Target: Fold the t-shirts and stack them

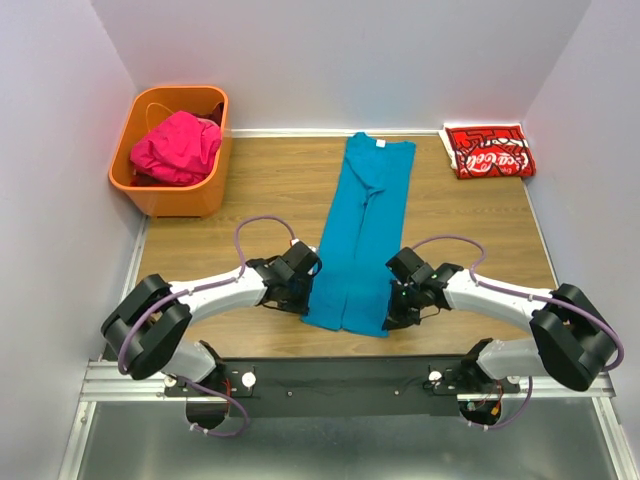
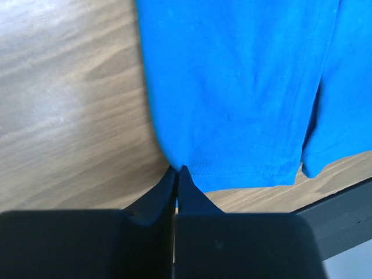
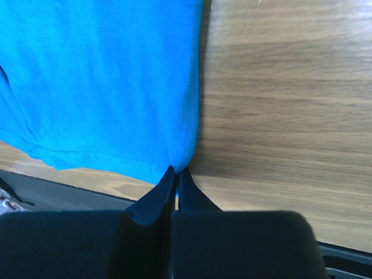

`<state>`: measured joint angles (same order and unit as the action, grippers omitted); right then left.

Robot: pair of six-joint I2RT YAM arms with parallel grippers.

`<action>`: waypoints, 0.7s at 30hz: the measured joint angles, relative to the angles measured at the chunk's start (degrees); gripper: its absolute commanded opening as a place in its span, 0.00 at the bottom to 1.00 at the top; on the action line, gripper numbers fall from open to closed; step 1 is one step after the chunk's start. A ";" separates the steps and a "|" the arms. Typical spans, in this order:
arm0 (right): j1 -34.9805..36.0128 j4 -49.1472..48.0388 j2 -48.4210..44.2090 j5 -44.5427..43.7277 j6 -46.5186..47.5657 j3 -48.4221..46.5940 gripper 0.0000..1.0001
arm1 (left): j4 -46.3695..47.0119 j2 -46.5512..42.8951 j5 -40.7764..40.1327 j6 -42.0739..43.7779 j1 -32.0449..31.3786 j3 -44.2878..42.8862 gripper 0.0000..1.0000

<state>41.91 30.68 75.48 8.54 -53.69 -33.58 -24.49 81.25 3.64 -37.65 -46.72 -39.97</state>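
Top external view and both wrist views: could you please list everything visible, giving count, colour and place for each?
teal-blue t-shirt: one, teal-blue, lying lengthwise in the middle of the table, sides folded inward, collar at the far end.
red t-shirt: one, red with white script, folded, at the far right corner of the table.
magenta-pink t-shirt: one, magenta-pink, bunched inside the orange basket.
orange basket: one, orange, at the far left corner.
table: one, brown wood grain, under everything.
left gripper: one, black, fingers shut on the near left corner of the teal-blue t-shirt's hem.
right gripper: one, black, fingers shut on the near right corner of the same hem.
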 measured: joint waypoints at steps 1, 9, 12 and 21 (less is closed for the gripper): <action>0.00 0.11 -0.11 0.57 0.17 0.07 0.05 | -0.02 -0.20 0.00 -0.33 -0.52 0.17 0.00; 1.77 4.96 -5.44 5.31 0.68 1.62 0.02 | -6.23 -7.87 2.75 -4.70 -6.82 3.98 0.00; 2.25 7.23 -7.72 6.69 0.96 1.57 0.02 | -8.11 -11.23 5.29 -6.49 -7.65 4.63 0.00; 1.51 13.66 -7.56 -2.36 4.35 -10.49 0.00 | -7.98 -1.44 6.19 -6.60 -3.45 -11.67 0.00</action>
<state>43.42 44.34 67.92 6.17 -49.34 -44.07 -32.47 79.81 9.82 -44.25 -50.17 -51.64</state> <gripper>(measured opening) 0.011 0.009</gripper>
